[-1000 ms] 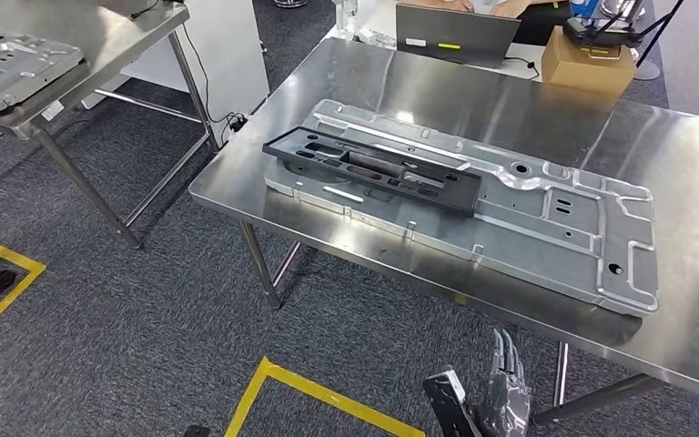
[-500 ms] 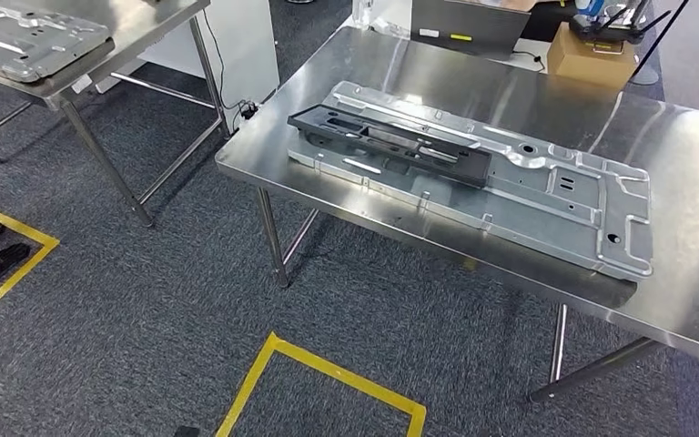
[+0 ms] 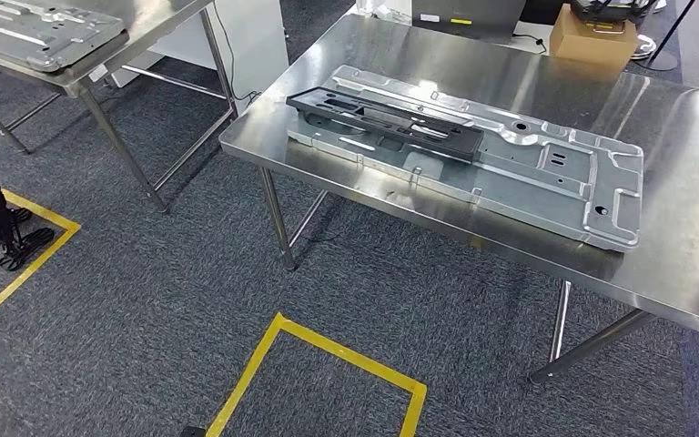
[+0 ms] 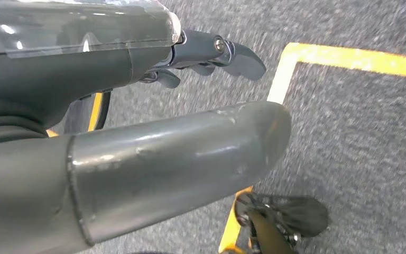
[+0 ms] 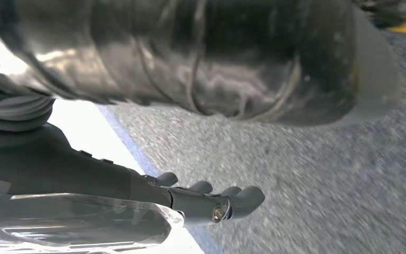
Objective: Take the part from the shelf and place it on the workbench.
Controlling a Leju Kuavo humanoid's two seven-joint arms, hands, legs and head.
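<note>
Looking down from the head view, the steel worktop stands ahead and to the right; on it lies a large silver metal panel, flat, and the black part lies on top of the left portion of this panel, touching it, long and slightly diagonal; a cardboard box sits at the far edge of the worktop, well apart from the part; a second steel table stands at the far left with another silver panel on it; yellow floor tape marks the grey carpet in front.

In the left wrist view, the left robot hand hangs above the carpet, its thick grey thumb straight and its dark fingers stretched out and apart from the thumb; it holds nothing; a yellow tape line runs on the carpet just beyond the fingertips.

In the right wrist view, the right robot hand also hangs over the grey carpet; its fingers are extended, away from the thumb, with nothing between them; the part is well apart from both hands, on the worktop.
</note>
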